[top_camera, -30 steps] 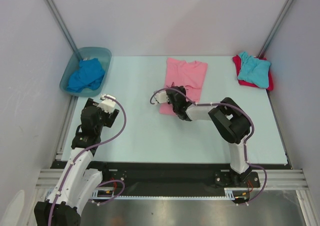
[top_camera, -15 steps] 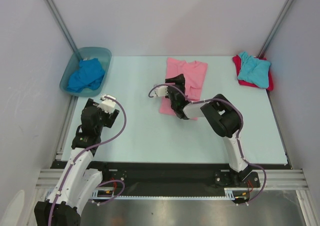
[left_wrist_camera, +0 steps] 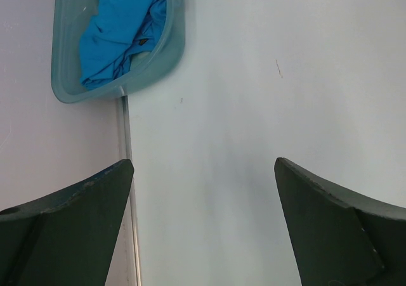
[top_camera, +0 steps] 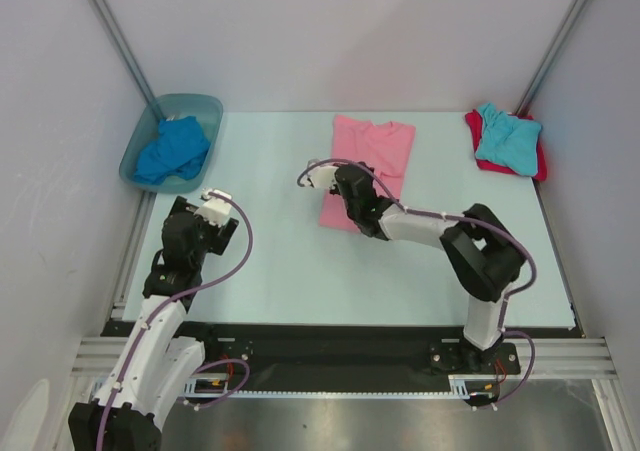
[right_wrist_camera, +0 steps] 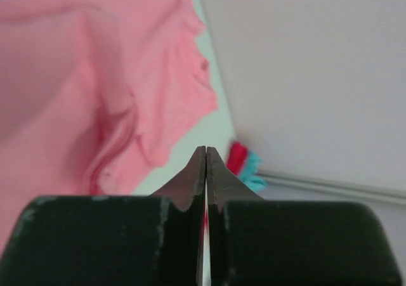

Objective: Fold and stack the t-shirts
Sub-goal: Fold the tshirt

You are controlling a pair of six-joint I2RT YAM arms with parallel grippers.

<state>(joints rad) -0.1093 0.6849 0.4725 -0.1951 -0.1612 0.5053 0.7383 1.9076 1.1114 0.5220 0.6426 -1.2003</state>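
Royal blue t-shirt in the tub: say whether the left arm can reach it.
Probably yes: the open, empty left end effector is near the lidless teal plastic tub; the royal blue t-shirt lies exposed.

Robot lab test cell.
Plain white panel walls [top_camera: 350, 31] close in a pale table [top_camera: 270, 271] on three sides. Bare metal posts [top_camera: 114, 33] stand in the corners at 11 and 1 o'clock. The left arm [top_camera: 165, 301] and right arm [top_camera: 480, 261] are bolted to a metal rail [top_camera: 330, 352] at 6 o'clock. No furniture or decor, only rig hardware.
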